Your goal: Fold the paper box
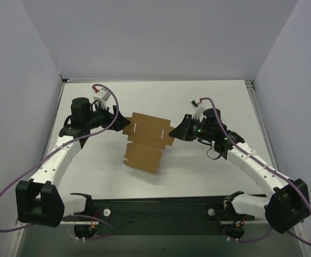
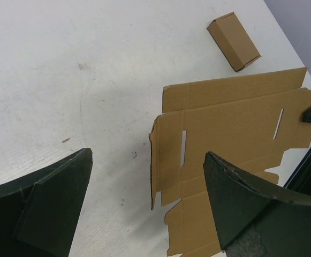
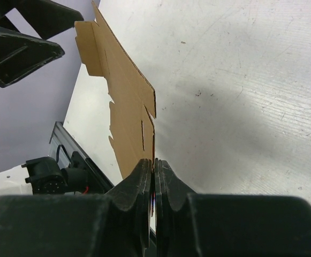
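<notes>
I see right end effector [image 3: 154, 170] pinching paper box [image 1: 147, 140] edge, left end effector [image 2: 149, 155] wide open; risk: sheet buckles if left closes off-crease.

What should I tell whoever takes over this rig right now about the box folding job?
Right gripper: shut on one edge of the paper box, holding it up off the table.
Left gripper: open, at the box's opposite edge, gripping nothing.
Done: blank lifted only; it is an unfolded sheet, slots and tabs unused.
To do: crease the panels, raise the walls, tuck the tabs.
A small folded cardboard box lies apart on the table.
</notes>
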Controlling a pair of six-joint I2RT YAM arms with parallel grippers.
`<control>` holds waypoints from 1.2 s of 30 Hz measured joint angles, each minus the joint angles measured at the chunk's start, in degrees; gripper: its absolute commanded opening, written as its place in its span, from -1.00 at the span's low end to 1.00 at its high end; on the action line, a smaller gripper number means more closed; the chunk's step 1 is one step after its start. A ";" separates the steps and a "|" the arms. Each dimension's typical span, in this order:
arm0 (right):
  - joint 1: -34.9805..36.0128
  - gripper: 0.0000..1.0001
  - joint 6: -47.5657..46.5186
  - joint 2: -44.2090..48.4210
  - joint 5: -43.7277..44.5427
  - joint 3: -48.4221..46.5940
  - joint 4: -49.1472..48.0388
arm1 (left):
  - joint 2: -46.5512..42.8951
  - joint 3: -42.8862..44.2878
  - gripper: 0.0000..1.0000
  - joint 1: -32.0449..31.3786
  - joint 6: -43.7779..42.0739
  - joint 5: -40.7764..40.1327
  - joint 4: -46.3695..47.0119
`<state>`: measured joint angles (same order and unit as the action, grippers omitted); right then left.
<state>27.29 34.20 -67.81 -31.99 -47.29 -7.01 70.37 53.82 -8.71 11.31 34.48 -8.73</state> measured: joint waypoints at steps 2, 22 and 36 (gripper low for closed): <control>0.00 -1.00 0.00 0.37 -0.02 0.00 0.04 | 0.72 0.00 0.79 -0.04 0.00 0.11 -0.52; -0.72 -0.95 -1.27 0.90 -0.83 -0.17 2.27 | 5.97 1.07 -0.95 -3.74 -0.81 4.33 -1.75; -4.70 0.30 -2.93 4.61 5.95 -0.98 7.85 | 1.86 1.33 -1.00 -16.06 -9.70 -5.55 -5.01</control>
<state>22.59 31.27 -63.20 -26.04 -48.27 0.84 72.23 55.16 -24.77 1.61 28.93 -13.74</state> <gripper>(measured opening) 0.654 0.046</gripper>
